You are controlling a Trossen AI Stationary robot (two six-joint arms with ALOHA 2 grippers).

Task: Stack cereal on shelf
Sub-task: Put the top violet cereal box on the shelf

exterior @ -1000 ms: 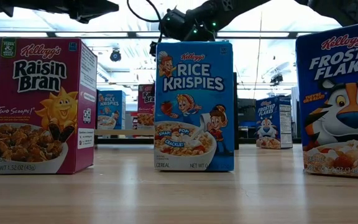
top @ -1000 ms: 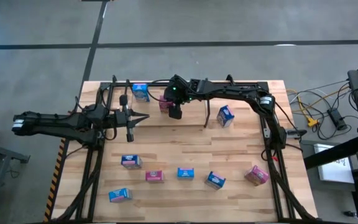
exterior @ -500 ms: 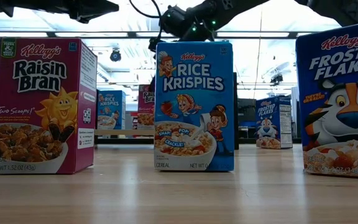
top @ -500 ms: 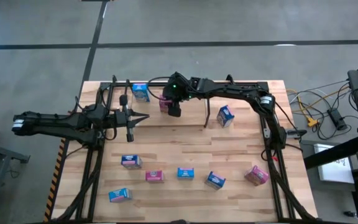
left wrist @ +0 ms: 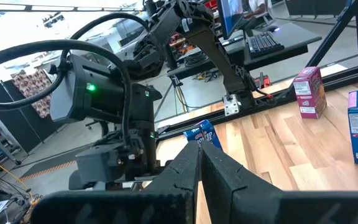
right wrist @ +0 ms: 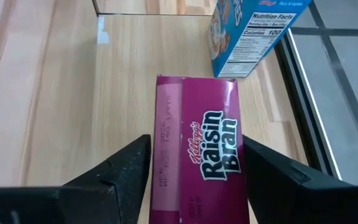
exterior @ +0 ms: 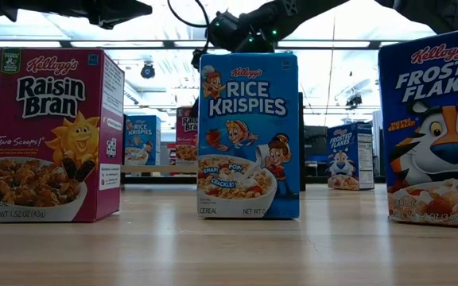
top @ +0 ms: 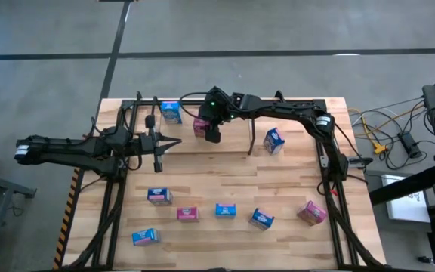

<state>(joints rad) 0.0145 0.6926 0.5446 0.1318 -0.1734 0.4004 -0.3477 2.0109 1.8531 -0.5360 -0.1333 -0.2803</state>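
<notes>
In the right wrist view, the right gripper (right wrist: 194,171) has its jaws spread around the Raisin Bran box (right wrist: 199,163), not pinching, probably for a side grasp. At 1 o'clock stands a blue cereal box (right wrist: 253,31). The left gripper (top: 158,143) waits aside, jaws pressed together.

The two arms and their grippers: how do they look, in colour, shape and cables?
Both arms are dark, slim and jointed. The right gripper has two flat black fingers with angled edges. The left gripper has the same black fingers. Black cables loop over the right arm, and a small green light glows on its wrist.
</notes>
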